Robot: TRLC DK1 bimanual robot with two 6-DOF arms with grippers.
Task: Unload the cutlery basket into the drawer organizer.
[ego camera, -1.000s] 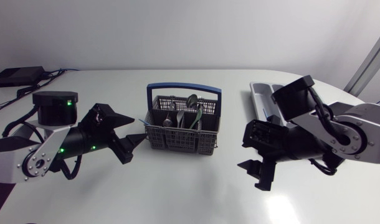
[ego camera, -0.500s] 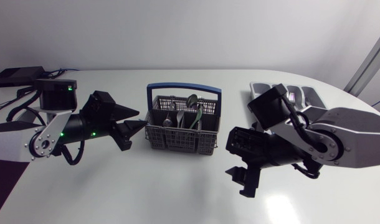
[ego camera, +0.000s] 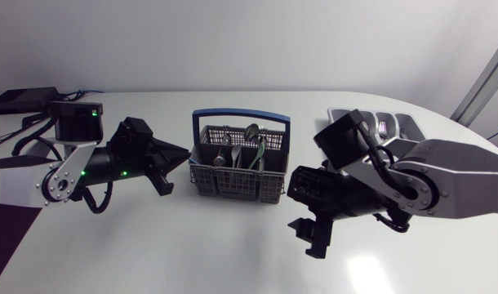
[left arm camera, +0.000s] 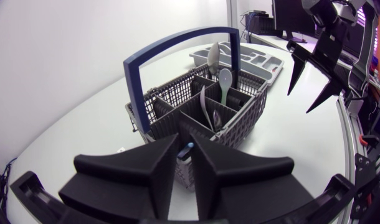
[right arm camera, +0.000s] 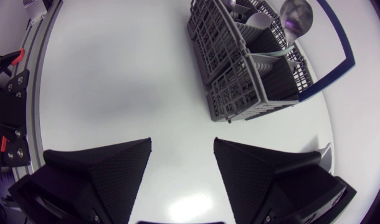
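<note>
A grey plastic cutlery basket (ego camera: 239, 163) with lattice walls and a blue arched handle (ego camera: 241, 117) stands at the middle of the smooth white table (ego camera: 233, 253). Rounded spoons (left arm camera: 225, 79) stand upright in its compartments. The grey moulded drawer organizer (ego camera: 396, 124) lies at the basket's 2 o'clock, well apart.

Your left gripper (left arm camera: 184, 142), matte black wedges, sits at the basket's 9 o'clock against its end wall. Its fingers are only a narrow slit apart, and you cannot tell whether they touch the lattice.

Your right gripper (right arm camera: 182, 146) hangs at the basket's 5 o'clock over bare table, spread wide and holding nothing.
</note>
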